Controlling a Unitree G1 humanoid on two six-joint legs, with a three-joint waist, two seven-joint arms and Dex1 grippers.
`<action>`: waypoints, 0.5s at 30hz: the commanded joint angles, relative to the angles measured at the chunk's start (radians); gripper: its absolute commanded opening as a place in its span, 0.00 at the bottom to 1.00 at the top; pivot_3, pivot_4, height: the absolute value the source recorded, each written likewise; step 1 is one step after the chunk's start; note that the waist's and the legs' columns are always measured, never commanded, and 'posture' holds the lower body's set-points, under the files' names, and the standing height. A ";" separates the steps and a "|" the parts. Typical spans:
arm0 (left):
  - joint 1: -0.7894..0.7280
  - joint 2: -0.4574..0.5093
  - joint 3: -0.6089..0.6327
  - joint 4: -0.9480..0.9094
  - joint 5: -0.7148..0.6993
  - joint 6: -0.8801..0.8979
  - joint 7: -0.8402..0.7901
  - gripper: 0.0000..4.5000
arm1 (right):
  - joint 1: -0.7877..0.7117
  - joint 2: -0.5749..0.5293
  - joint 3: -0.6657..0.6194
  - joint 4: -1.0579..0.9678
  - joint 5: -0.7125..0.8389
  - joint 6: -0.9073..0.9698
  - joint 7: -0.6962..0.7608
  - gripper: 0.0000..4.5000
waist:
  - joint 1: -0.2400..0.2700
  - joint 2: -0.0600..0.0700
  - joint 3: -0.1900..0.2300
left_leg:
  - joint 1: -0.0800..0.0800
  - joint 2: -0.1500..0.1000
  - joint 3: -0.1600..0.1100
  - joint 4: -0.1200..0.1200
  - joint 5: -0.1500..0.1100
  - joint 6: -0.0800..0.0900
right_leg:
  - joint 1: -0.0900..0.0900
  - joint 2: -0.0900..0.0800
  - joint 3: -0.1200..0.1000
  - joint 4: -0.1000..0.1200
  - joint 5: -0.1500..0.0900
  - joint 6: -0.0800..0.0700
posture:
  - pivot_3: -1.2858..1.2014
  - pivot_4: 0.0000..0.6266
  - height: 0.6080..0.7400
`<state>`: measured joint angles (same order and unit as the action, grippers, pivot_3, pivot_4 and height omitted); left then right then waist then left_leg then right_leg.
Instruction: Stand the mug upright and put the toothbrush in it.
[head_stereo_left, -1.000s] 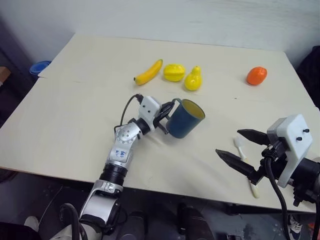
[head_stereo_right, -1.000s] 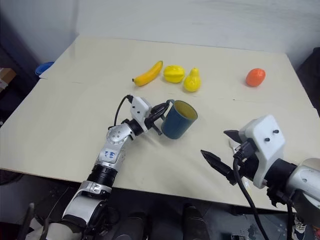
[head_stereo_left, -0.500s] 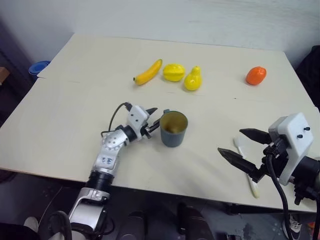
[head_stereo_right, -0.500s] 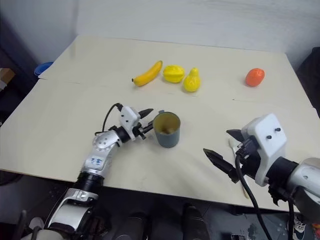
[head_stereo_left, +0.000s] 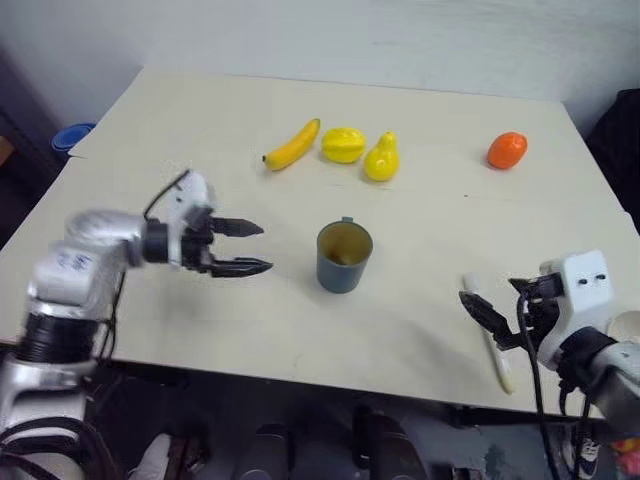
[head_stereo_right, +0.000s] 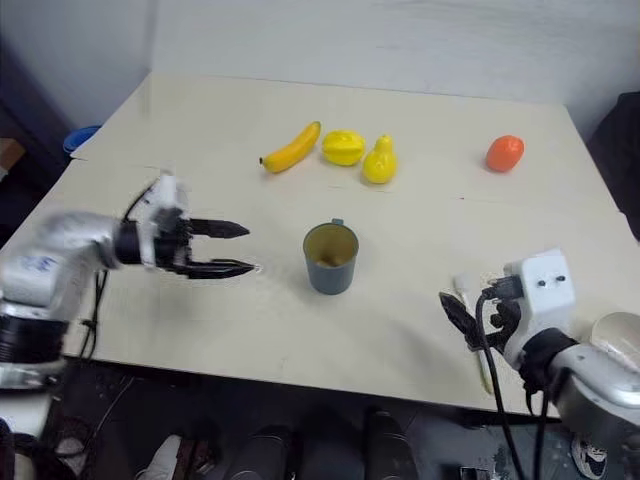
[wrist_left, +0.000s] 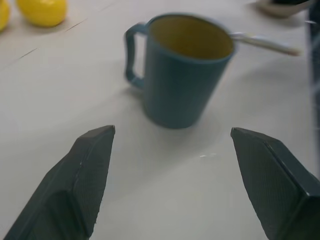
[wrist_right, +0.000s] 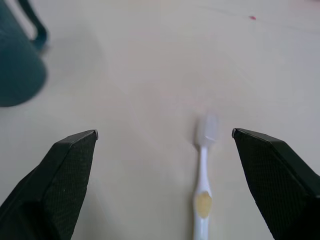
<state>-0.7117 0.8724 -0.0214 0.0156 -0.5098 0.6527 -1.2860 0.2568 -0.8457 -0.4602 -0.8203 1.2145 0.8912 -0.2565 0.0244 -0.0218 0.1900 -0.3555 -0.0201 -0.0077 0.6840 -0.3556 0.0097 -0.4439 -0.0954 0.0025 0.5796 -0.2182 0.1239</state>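
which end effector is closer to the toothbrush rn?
Right. The right end effector hangs open just beside the toothbrush at the table's near edge. The left end effector, also open, is beyond the mug, well away.

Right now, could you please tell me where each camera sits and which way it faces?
Left eye: on the head, looking forward and down at the table; both arms show.
Right eye: beside it, same scene.
Left wrist: on the left arm, looking along its open fingers at the upright mug.
Right wrist: on the right arm, looking along its open fingers at the toothbrush.
Both wrist views share the mug and toothbrush.
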 joint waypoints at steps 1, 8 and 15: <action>-0.095 0.048 -0.041 0.008 -0.039 0.029 -0.170 0.87 | -0.011 0.072 0.068 0.012 -0.072 0.006 -0.094 1.00 | -0.002 0.000 0.000 | 0.000 0.000 0.000 0.000 0.000 0.000 | 0.000 0.000 0.000 0.000 0.000 0.000 | 0.52 0.24 1.00; -0.193 0.090 -0.120 0.046 0.009 -0.043 -0.322 0.87 | -0.042 0.132 0.179 0.145 -0.210 0.023 -0.022 1.00 | -0.017 0.000 0.000 | 0.001 0.000 0.002 0.000 0.000 0.000 | 0.000 0.001 0.001 0.002 0.000 0.000 | 0.52 0.24 1.00; -0.207 0.079 -0.134 0.033 -0.011 -0.050 -0.302 0.88 | -0.100 0.195 0.243 0.242 -0.327 0.005 0.080 0.87 | -0.028 0.000 0.000 | 0.002 0.001 0.001 0.000 0.000 0.001 | 0.000 0.002 0.002 0.004 0.000 0.000 | 0.52 0.24 1.00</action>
<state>-0.8992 0.9454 -0.1692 0.0701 -0.5048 0.6113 -1.5022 0.1524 -0.6641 -0.2412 -0.5896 0.9037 0.8929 -0.2070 -0.0034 -0.0221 0.1899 -0.3537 -0.0189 -0.0067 0.6840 -0.3554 0.0106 -0.4438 -0.0929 0.0045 0.5835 -0.2182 0.1238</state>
